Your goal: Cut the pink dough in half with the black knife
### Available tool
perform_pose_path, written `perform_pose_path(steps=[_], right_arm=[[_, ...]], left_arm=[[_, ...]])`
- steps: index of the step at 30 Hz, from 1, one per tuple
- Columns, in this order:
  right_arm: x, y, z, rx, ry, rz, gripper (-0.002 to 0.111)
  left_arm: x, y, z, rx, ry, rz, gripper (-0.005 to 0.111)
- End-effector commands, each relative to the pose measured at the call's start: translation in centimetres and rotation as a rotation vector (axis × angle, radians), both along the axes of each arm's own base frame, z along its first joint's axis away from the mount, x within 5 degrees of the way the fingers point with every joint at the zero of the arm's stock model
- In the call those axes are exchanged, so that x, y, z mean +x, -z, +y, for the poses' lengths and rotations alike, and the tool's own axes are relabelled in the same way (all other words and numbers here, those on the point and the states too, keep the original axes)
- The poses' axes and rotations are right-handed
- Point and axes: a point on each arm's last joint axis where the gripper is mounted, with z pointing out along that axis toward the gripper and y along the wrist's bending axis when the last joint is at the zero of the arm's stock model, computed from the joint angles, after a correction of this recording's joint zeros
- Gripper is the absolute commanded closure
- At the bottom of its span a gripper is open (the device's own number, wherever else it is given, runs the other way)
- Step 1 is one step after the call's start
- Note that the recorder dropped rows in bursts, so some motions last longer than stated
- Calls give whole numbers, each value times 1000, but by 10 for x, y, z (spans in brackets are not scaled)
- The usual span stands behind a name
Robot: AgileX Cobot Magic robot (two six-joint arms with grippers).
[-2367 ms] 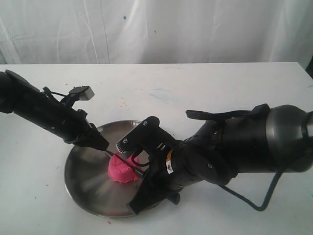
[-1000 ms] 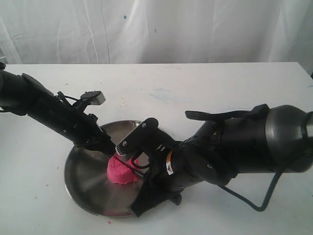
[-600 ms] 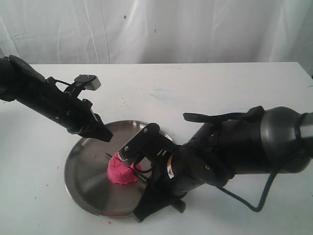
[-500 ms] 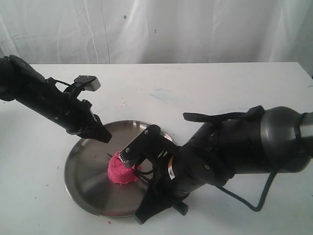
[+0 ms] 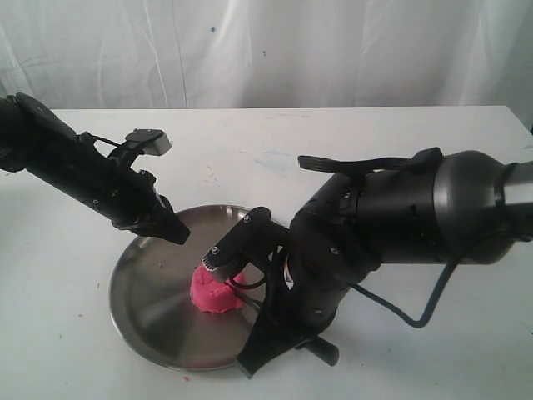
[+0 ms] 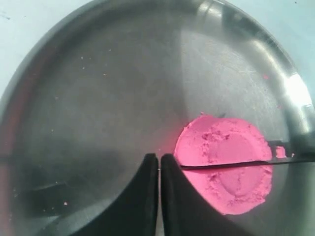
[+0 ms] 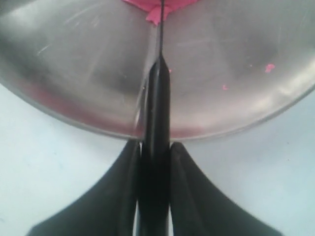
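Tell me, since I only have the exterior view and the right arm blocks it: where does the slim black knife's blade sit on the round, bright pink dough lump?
Observer: In the left wrist view, the slim black knife lays its blade as a thin line across about the middle of the bright pink dough, which shows as one round piece.
Operator: Is the handle actually gripped?
Observer: Yes. The right gripper is shut on the handle, with the blade edge-on over the round steel plate.
Operator: And the other arm?
Observer: The left gripper is shut and empty, its tips near the dough's edge and not touching it.
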Motion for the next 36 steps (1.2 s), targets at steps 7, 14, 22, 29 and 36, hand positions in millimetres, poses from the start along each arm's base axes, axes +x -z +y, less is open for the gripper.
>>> perform_pose_path(steps=[7,14,22,29,36], right_arm=[[-3,-8,-3,-97,-58,67,108],[-8,-8,2,-42,-95,114,108],[-5,-7,-4,-104,-79,90,108],[-9,-7,-12,-203,-92,137,108],[-9,-7,-17,-259,-106,143,108]], left_arm=[[-3,-4,0,-19,-3,14,98],[-3,-4,0,-23,-6,14,98],[-3,-4,0,-23,-8,16,98],[-3,-4,0,-22,-10,13,98],[-2,-4,0,-27,-14,14,98]])
